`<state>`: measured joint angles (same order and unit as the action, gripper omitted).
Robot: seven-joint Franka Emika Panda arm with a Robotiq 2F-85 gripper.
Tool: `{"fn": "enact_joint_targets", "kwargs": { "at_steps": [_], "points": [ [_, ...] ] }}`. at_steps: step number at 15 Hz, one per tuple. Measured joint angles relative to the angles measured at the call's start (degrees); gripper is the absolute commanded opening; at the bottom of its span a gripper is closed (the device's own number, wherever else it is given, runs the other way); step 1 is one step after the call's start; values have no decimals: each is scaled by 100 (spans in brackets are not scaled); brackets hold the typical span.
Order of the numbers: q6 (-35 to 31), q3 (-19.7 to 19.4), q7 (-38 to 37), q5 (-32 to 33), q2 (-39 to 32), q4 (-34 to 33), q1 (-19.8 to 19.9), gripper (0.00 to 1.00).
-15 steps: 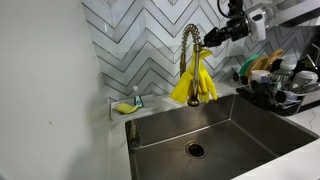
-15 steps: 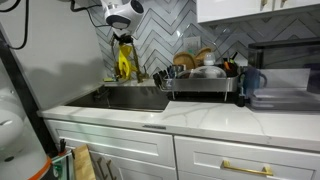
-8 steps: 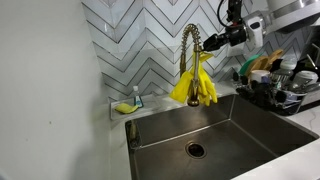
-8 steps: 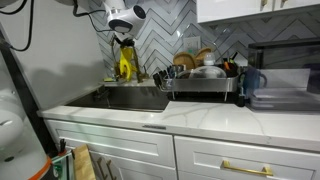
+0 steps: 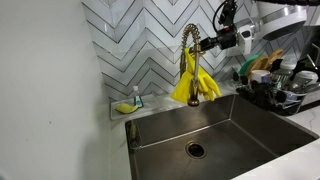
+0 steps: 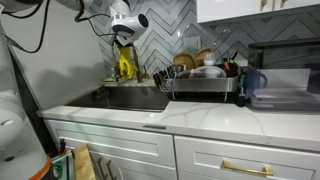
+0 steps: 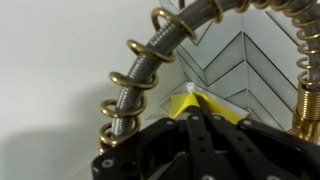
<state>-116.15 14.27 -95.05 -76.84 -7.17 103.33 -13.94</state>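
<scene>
A pair of yellow rubber gloves (image 5: 194, 86) hangs beside the gold spring-neck faucet (image 5: 188, 34) over the steel sink (image 5: 180, 116). My gripper (image 5: 204, 44) is level with the faucet's arch, and its fingers are shut on the gloves' top edge. In the wrist view, the closed black fingers (image 7: 197, 112) pinch a yellow tip (image 7: 194, 101), with the coiled faucet hose (image 7: 133, 78) just to the left. The gloves (image 6: 124, 65) and gripper (image 6: 122, 38) also show in both exterior views.
A dish rack (image 5: 276, 96) full of dishes stands on the counter beside the sink and also shows from the front (image 6: 200, 82). A yellow sponge (image 5: 124, 107) sits on a small holder at the sink's back corner. Herringbone tile wall is directly behind the faucet.
My gripper has moved sideways toward the faucet arch with the gloves' top edge in it. The gloves have swung slightly closer to the faucet neck.
</scene>
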Motion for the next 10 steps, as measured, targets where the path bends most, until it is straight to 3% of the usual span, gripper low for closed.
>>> {"fn": "enact_joint_targets", "kwargs": {
  "at_steps": [10],
  "points": [
    [749, 4, 1108, -375, -553, -416, -8, 0]
  ]
}}
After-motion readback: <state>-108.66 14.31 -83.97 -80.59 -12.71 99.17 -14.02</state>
